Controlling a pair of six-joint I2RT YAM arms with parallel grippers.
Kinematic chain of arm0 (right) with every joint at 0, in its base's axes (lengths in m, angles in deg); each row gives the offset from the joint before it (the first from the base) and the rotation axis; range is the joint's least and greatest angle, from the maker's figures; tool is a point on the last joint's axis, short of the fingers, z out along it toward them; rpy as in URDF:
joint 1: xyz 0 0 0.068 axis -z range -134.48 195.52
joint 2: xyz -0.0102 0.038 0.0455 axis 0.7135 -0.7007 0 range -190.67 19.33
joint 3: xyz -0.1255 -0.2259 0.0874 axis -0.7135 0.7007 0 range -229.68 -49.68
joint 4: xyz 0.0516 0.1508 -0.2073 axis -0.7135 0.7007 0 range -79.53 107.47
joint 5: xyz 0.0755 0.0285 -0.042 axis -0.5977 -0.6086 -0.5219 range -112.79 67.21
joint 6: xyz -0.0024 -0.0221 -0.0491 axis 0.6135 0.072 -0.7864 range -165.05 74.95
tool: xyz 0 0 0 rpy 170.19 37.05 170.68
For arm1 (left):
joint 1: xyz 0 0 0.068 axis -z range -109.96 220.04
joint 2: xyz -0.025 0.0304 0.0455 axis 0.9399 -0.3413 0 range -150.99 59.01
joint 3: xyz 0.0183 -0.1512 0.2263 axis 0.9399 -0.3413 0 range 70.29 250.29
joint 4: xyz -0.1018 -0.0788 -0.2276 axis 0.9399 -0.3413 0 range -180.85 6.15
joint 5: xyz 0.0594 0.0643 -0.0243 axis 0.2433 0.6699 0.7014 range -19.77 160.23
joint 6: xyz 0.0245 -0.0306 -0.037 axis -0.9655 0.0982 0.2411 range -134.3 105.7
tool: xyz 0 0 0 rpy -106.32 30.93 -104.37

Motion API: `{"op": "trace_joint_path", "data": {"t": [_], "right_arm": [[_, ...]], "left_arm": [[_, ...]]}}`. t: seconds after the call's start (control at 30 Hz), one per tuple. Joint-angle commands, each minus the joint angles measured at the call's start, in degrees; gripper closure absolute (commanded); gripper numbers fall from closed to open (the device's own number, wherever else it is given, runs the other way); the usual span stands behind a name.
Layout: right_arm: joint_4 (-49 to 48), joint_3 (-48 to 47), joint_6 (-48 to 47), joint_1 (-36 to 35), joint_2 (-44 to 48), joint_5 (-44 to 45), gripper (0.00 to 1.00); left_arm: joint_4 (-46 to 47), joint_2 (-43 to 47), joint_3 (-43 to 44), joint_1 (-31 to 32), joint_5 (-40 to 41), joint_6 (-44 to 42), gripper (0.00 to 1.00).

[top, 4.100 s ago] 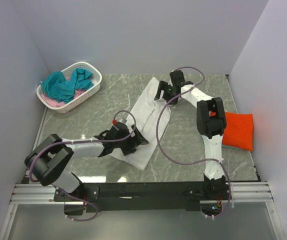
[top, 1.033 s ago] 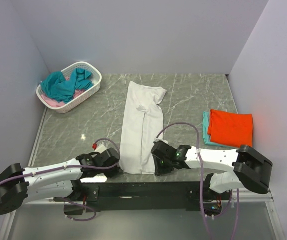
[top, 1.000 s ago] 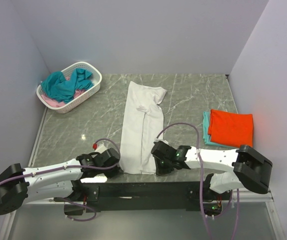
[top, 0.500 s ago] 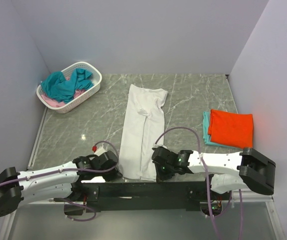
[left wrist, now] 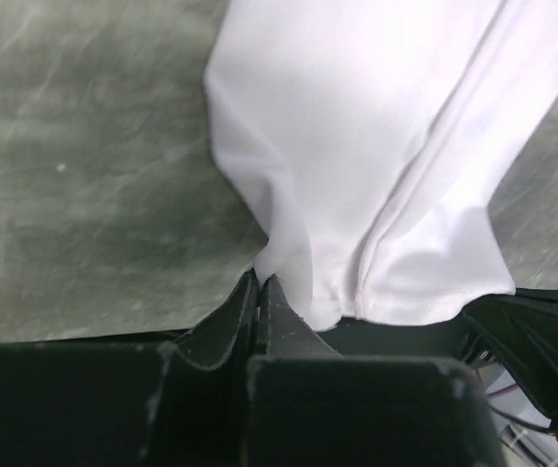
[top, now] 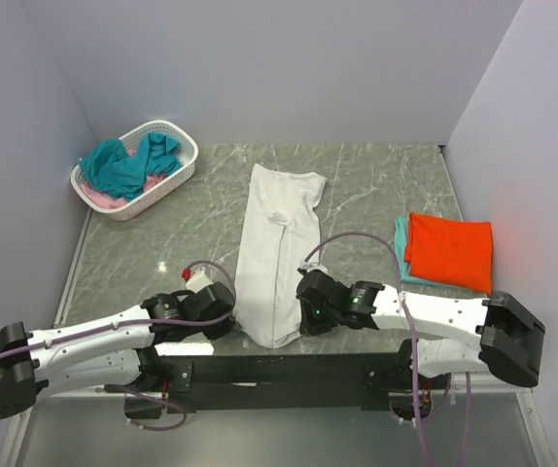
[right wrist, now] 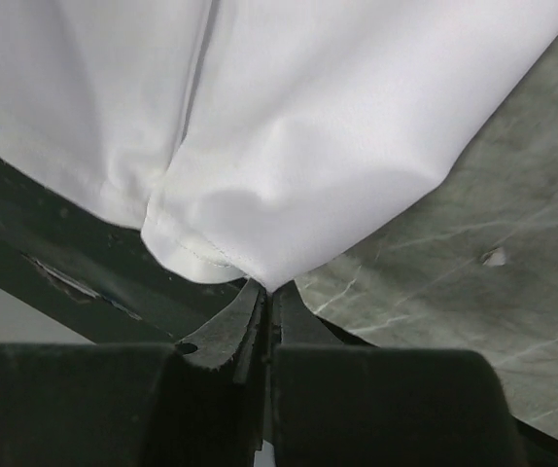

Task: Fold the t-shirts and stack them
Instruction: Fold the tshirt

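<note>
The white t-shirt [top: 279, 233] lies as a long strip on the table [top: 376, 185]. The left pincer [left wrist: 260, 289] is clamped on its near-left corner and the right pincer [right wrist: 267, 292] on its near-right. Each bite looks thin, so a corner may slip on lifting and skew the fold. Both arms lie low, reaching in from either side of it.

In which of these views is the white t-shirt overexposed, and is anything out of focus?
Top external view: even light, sharp; the white t-shirt shows its fold shadows. Left wrist view: the cloth is very bright, almost washed out; the left gripper is dark with little detail. Right wrist view: the same brightness; the right gripper looks dark and slightly soft.
</note>
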Motion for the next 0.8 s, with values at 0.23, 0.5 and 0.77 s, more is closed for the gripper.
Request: {"op": "trace_joint_path", "data": {"t": [0.23, 0.5, 0.77], "right_arm": [[-1.1, -5.85, -6.27, 8.05, 2.39, 3.5, 1.0], [-2.59, -8.4, -10.32, 14.2, -0.51, 2.72, 1.0], [-2.77, -13.67, -14.27, 19.65, -3.41, 1.66, 1.0]], "left_arm": [[3.19, -8.65, 10.39, -6.61, 5.75, -10.52, 0.99], [6.19, -16.39, 19.08, -11.9, 6.62, -17.64, 0.99], [8.47, -21.66, 23.66, -18.32, 3.55, -24.05, 0.99]]}}
